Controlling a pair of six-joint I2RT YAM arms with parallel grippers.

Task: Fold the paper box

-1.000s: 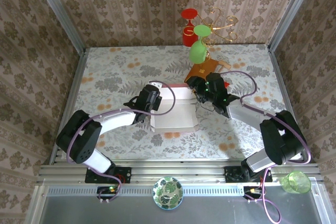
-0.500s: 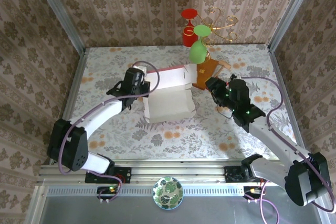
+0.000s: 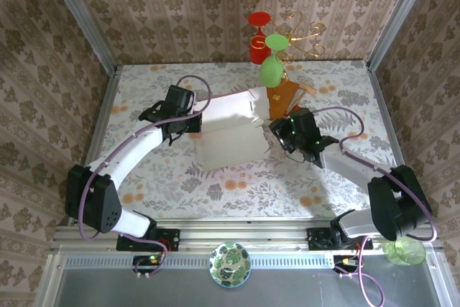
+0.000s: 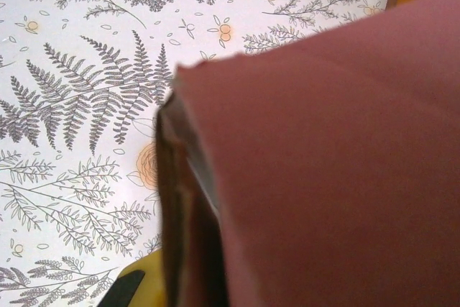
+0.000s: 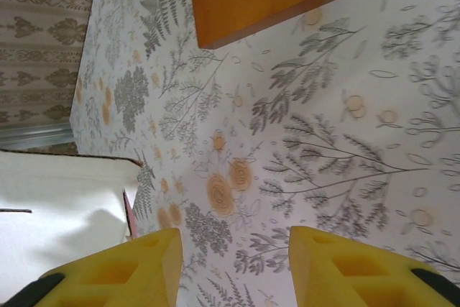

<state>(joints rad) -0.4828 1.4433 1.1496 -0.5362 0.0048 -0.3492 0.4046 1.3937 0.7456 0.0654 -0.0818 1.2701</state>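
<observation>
Top external: left tool (image 3: 192,118) is clamped on the left wall of the box (image 3: 230,134). The right tool (image 5: 233,260), jaws apart, hovers over the table (image 5: 323,141) just beside the box.

Right tool (image 3: 277,136) back beside paper box (image 3: 230,134)

The pink paper box (image 4: 330,170) is filling the right side over a fern-patterned tablecloth (image 4: 79,106), a yellow fingertip (image 4: 133,289) showing beside its edge.
</observation>
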